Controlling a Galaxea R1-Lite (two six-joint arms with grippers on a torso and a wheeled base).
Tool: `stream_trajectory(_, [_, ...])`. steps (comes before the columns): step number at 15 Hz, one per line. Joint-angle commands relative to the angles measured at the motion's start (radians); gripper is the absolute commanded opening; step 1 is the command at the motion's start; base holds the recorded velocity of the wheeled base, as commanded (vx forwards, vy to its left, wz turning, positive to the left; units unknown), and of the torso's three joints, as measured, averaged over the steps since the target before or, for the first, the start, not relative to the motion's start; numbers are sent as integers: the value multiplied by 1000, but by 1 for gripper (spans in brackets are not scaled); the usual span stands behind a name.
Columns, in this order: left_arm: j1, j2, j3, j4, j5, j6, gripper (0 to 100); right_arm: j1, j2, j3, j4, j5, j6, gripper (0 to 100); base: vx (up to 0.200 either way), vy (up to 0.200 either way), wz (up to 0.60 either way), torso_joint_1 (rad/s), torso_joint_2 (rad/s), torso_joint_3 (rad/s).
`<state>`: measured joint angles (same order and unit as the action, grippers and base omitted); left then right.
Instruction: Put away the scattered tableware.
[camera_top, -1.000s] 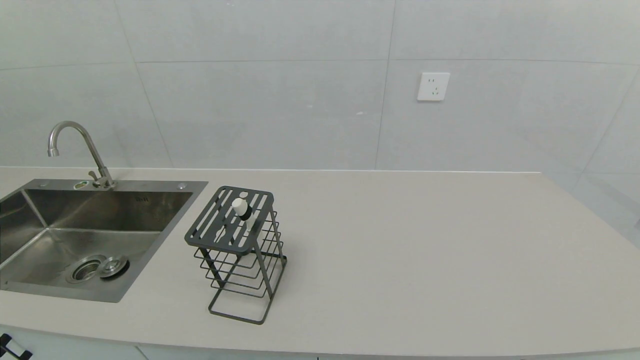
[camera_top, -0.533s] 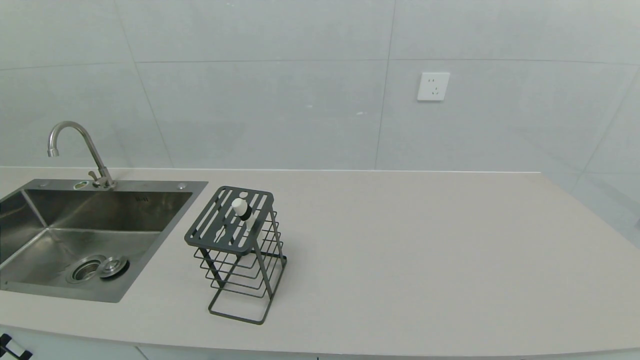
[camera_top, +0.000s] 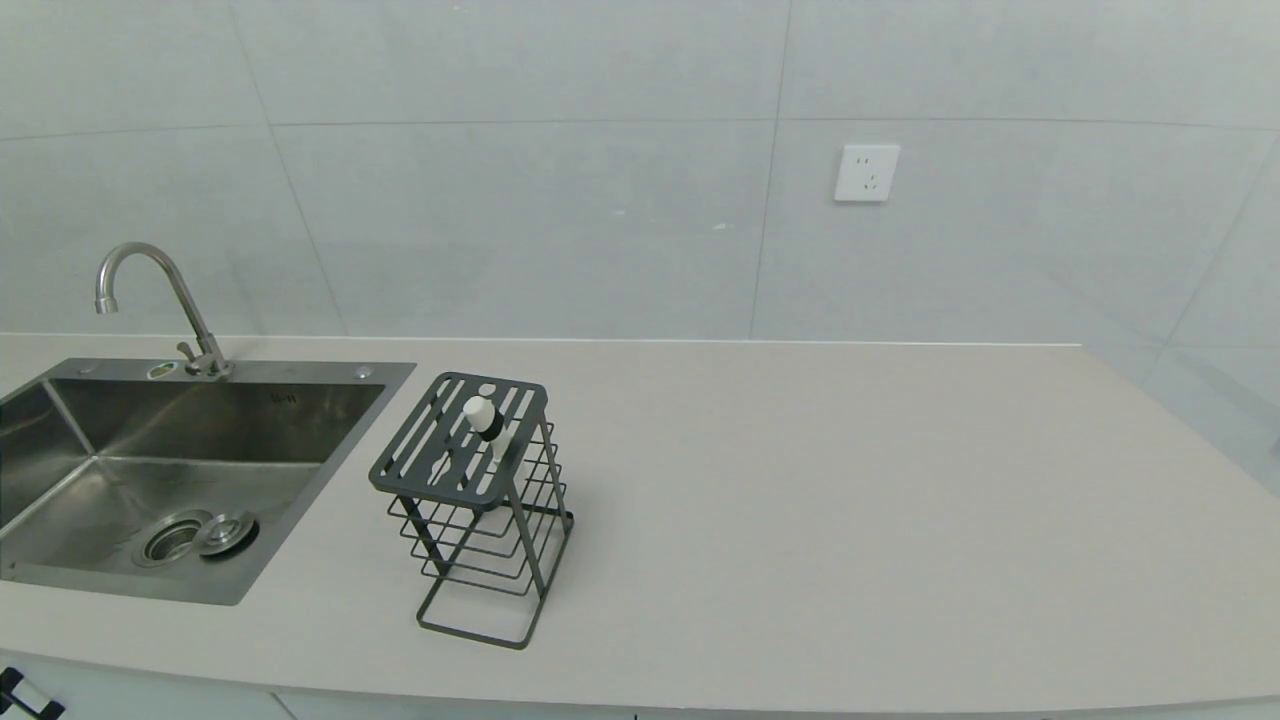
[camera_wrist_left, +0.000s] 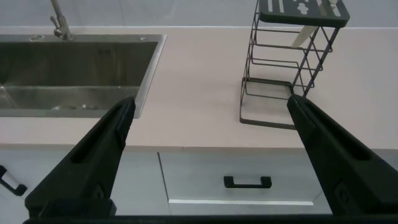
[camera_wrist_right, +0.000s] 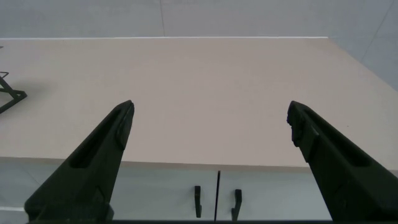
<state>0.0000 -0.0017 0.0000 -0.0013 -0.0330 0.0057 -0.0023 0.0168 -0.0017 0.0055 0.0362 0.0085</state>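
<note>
Standing white-handled utensil (camera_top: 483, 417) in rack (camera_top: 430, 492)

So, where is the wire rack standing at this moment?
In the head view the wire rack stands on the counter, left of the middle, just right of the sink; a white-handled utensil sticks up from its slotted top.

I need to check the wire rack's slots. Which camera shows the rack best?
The head view: the whole rack stands on the counter, with its slotted top in plain sight. The left wrist view shows the rack from the front, its top partly cropped. The right wrist view catches a corner of its base.
</note>
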Motion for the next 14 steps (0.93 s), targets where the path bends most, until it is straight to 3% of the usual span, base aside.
stream_trajectory(1, [0, 2, 0, 0, 1, 0, 100, -1, 2, 0, 1, 1, 1, 100, 0, 0, 0, 0, 0, 0])
stream_trajectory(5, [0, 2, 0, 0, 1, 0, 100, -1, 2, 0, 1, 1, 2, 100, 0, 0, -600, 4, 1, -4])
stream_trajectory(14, [0, 2, 0, 0, 1, 2, 100, -1, 2, -1, 1, 1, 2, 100, 0, 0, 0, 0, 0, 0])
